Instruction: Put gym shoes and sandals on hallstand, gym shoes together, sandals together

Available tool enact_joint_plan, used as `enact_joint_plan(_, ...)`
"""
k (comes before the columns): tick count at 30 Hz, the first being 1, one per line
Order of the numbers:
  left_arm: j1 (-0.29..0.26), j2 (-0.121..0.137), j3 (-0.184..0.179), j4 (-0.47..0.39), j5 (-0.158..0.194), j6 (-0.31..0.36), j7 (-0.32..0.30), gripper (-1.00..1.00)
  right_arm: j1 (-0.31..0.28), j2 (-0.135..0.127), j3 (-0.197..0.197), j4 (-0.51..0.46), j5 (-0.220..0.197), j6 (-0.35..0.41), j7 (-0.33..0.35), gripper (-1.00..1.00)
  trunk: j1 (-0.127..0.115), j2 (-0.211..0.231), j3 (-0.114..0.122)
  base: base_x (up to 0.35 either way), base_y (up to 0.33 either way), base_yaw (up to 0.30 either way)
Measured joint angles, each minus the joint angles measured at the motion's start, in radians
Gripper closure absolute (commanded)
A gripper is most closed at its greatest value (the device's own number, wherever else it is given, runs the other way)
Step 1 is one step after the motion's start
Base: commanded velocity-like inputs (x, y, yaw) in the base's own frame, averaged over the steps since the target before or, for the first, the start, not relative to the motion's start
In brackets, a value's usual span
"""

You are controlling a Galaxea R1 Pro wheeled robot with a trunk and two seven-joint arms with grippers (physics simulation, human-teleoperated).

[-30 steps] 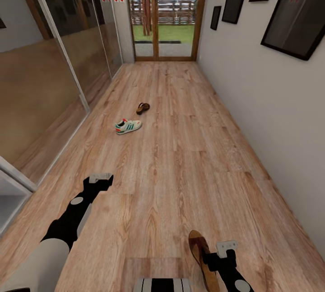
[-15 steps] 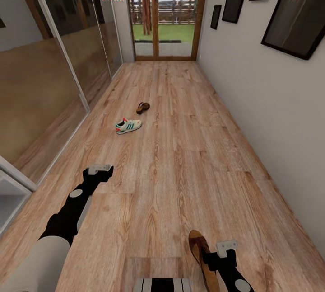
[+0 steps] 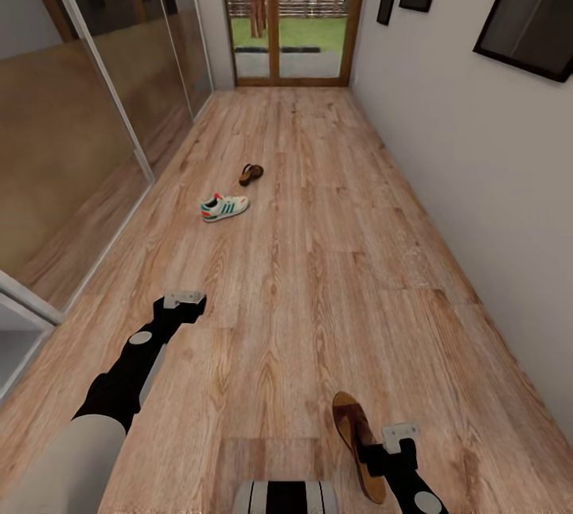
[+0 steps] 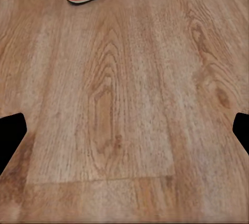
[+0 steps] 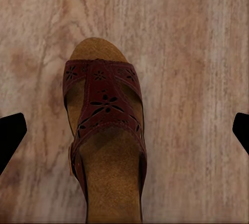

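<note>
Sandal (image 3: 356, 442) lying under the right pincer (image 3: 395, 444) on the corridor floor.
Right pincer is spread and empty over one sandal; left pincer (image 3: 182, 301) is hanging spread and empty over the floor (image 3: 318, 275). A gym shoe (image 3: 224, 207) and the second sandal (image 3: 251, 174) are lying ahead, near each other. Judging by this, carrying is yet to start; next comes grasping the sandal under the right pincer.
</note>
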Motion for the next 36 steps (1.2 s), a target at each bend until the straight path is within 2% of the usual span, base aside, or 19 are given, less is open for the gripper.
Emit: enact_joint_plan(36,-0.008,-0.002,0.000,0.000,0.002,0.004,-0.001,-1.00,0.000,0.000,0.000,0.000,0.000,0.000,0.000,-1.00,0.016,-0.008,-0.195,0.000,0.000,0.000)
